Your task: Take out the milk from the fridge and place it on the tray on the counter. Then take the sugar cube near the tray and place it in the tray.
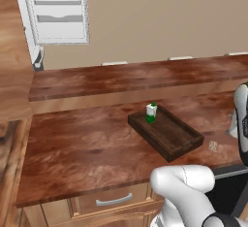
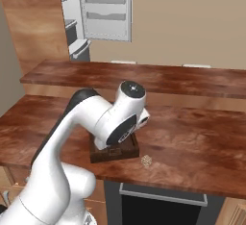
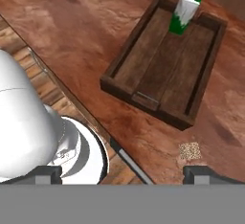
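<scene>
The milk [image 1: 151,112] stands upright in the tray [image 1: 174,141], and we see it at the tray's far end, close to the rim there, with its green top up and its green band at the base. In the hand view the milk [image 3: 185,11] sits by the tray's [image 3: 143,70] farthest wall, and the rest of the tray floor is bare wood. The tray lies flat on the counter [image 1: 82,148], set at an angle to the counter's front edge.

The sugar cube [image 1: 212,146] rests on the counter just beside the tray's near corner, outside the rim and apart from it. From the right base view we find the cube [image 2: 146,160] near the counter's front edge, right of the tray [image 2: 115,153], which the arm partly hides.

The tool [image 3: 122,175] hangs above the counter's front edge with its fingers [image 3: 48,174] spread wide and nothing between them.

The fridge [image 2: 103,7] stands at the back left with its door open; we see white door racks.
</scene>
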You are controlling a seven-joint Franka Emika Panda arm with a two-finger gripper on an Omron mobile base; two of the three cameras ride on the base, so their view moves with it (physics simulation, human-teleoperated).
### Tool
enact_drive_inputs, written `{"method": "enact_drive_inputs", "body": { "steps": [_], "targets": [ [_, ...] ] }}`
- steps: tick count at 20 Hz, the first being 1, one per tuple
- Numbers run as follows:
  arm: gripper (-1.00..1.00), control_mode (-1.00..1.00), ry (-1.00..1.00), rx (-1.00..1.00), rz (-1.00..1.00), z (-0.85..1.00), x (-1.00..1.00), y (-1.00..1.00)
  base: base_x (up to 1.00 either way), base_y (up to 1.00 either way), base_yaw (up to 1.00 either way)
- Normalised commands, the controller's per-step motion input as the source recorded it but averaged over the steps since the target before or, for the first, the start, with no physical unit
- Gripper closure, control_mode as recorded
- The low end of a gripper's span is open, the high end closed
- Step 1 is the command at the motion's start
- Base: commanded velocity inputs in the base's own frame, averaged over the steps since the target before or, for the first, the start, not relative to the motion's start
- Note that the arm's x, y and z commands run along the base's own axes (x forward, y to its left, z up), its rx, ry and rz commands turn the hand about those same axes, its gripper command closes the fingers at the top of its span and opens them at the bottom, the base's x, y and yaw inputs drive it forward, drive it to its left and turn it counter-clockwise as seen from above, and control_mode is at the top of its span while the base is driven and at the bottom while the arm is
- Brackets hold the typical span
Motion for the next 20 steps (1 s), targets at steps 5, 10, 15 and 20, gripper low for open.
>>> {"method": "enact_drive_inputs", "body": {
  "steps": [5,10,15,20],
  "targets": [
    [-1.0,-1.0,0.24,-0.15,-0.04,0.0,-0.09,-0.01,0.0,0.0,0.0],
    [-1.0,-1.0,0.15,-0.13,0.0,-0.01,-0.07,-0.01,0.0,0.0,0.0],
    [-1.0,-1.0,0.05,-0.08,0.0,-0.07,-0.01,-0.01,0.0,0.0,0.0],
    [-1.0,-1.0,-0.05,-0.12,0.0,-0.28,-0.05,-0.03,0.0,0.0,0.0]
  ]
}}
